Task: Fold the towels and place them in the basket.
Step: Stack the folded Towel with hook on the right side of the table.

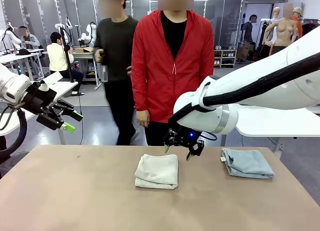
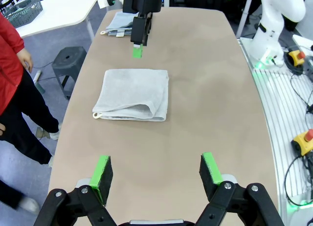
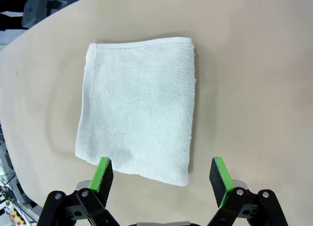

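Cream towel (image 1: 157,171) lies folded mid-tabletop, blue towel (image 1: 247,163) folded toward the right edge. Right gripper (image 1: 177,150) hovers open at the cream towel's far side; left gripper (image 1: 70,120) hangs open high above the table's left part.

Left wrist: a basket (image 2: 22,11), probably, sits on another table, a long carry.

Right wrist: pinching only the top layer could unfold it.

A robotics lab or research workshop: a large open hall with a grey floor (image 1: 100,126) and glass partitions (image 1: 220,16), several white work tables (image 1: 15,56), and a person seated at one of them (image 1: 59,56). Emergency-stop buttons (image 2: 304,140) with loose cables lie on a ribbed metal base (image 2: 281,108) beside the beige table (image 1: 75,191)
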`<state>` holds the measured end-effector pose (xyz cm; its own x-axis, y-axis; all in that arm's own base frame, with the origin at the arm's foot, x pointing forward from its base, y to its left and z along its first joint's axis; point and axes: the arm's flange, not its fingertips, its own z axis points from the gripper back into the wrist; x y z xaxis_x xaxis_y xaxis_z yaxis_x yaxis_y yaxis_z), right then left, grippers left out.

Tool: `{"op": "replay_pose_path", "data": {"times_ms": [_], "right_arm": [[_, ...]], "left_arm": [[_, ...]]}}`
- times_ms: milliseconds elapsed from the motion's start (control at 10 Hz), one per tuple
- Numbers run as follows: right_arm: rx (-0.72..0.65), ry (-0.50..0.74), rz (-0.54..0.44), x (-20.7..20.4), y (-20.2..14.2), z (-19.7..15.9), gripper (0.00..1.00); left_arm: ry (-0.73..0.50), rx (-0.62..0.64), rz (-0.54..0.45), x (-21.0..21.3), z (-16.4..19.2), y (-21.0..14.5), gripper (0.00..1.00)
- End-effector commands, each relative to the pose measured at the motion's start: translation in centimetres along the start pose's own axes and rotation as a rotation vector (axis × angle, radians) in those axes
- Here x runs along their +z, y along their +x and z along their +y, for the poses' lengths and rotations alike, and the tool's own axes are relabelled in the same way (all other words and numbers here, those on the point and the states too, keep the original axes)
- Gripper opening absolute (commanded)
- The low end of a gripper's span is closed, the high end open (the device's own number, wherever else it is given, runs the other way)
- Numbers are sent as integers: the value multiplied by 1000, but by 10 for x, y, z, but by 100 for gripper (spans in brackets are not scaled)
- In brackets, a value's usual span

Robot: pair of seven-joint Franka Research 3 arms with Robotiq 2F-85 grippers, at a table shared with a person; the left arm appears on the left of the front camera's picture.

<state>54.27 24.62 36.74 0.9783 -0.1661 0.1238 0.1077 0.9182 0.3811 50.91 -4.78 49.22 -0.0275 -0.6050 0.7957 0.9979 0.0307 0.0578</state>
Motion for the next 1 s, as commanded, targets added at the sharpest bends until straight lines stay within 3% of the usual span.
{"op": "replay_pose_path", "data": {"times_ms": [0, 900], "right_arm": [[9, 68, -4, -18, -4, -16, 100], [55, 58, 30, -71, 3, -31, 100]], "left_arm": [[-2, 2, 10, 2, 0, 2, 90], [-2, 2, 10, 2, 0, 2, 90]]}}
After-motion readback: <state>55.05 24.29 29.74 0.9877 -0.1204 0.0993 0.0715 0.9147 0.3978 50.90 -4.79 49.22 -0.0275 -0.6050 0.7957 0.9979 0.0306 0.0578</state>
